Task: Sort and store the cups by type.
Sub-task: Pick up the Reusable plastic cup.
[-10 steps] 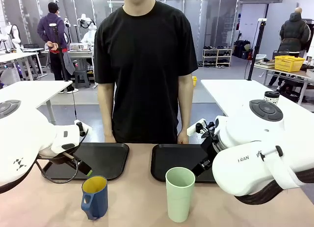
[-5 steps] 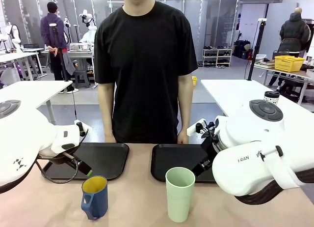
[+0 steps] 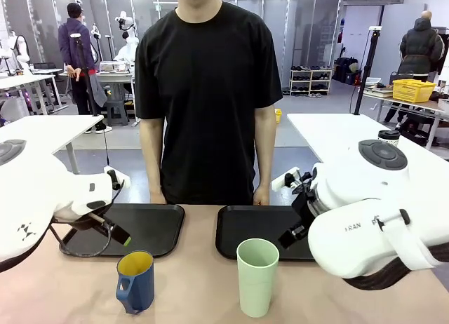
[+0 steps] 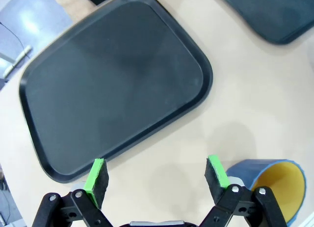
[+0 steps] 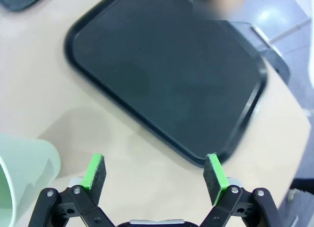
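Note:
A dark blue mug (image 3: 135, 280) with a yellow inside and a handle stands near the front of the table, left of centre. To its right is a taller pale green tumbler (image 3: 257, 276). My left gripper (image 3: 121, 235) hovers open over the near edge of the left black tray (image 3: 151, 229), just above and behind the mug. In the left wrist view the left gripper (image 4: 157, 178) is empty and the mug (image 4: 274, 190) sits beside its right finger. My right gripper (image 3: 289, 234) is open over the right tray (image 3: 245, 233). In the right wrist view the right gripper (image 5: 154, 174) holds nothing, with the tumbler (image 5: 22, 175) at lower left.
Both trays, left tray (image 4: 117, 79) and right tray (image 5: 167, 74), are bare. A person in a black shirt stands at the far edge, one hand (image 3: 156, 196) and the other hand (image 3: 261, 196) resting there. A white paper cup (image 3: 388, 138) stands on another table at right.
Both arms have shifted slightly, each a little upward. The cups and trays have not moved.

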`<action>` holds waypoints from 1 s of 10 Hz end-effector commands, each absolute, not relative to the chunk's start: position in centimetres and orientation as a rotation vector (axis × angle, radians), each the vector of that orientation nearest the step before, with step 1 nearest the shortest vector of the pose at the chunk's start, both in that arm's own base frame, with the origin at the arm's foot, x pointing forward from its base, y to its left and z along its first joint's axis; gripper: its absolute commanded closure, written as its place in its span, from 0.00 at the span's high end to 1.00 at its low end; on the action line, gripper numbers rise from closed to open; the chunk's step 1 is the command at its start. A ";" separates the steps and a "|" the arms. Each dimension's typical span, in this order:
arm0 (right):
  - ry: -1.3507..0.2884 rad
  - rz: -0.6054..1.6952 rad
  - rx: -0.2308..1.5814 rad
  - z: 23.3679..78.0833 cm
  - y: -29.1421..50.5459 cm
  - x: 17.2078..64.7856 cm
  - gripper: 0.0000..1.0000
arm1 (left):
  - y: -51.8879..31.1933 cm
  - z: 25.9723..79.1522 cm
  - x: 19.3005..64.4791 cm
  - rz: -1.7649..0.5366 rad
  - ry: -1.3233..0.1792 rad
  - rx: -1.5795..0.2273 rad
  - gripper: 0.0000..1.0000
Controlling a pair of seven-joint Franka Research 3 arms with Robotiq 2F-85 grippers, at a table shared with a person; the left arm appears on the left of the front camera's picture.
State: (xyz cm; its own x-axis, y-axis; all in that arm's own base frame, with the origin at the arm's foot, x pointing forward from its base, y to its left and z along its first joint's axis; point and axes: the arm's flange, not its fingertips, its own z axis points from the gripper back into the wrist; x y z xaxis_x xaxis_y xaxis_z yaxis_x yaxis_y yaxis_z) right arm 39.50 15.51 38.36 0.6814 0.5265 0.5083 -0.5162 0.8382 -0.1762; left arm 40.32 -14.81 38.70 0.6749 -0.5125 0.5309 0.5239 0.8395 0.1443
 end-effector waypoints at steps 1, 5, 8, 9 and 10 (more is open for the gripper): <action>-0.613 0.447 -0.185 43.3 17.8 36.8 1.00 | -15.3 41.3 38.7 -0.561 -0.664 -0.002 1.00; -0.692 0.371 -0.201 49.0 19.5 32.5 1.00 | -16.3 45.6 35.5 -0.572 -0.710 -0.015 1.00; -0.665 0.322 -0.146 49.5 20.2 31.0 1.00 | -16.3 45.9 34.6 -0.574 -0.717 -0.018 1.00; -0.663 0.312 -0.132 49.6 20.4 30.8 1.00 | -16.4 45.8 34.6 -0.576 -0.719 -0.022 1.00; -0.687 0.371 -0.184 49.8 20.1 31.3 1.00 | -16.3 45.9 34.5 -0.618 -0.716 -0.041 1.00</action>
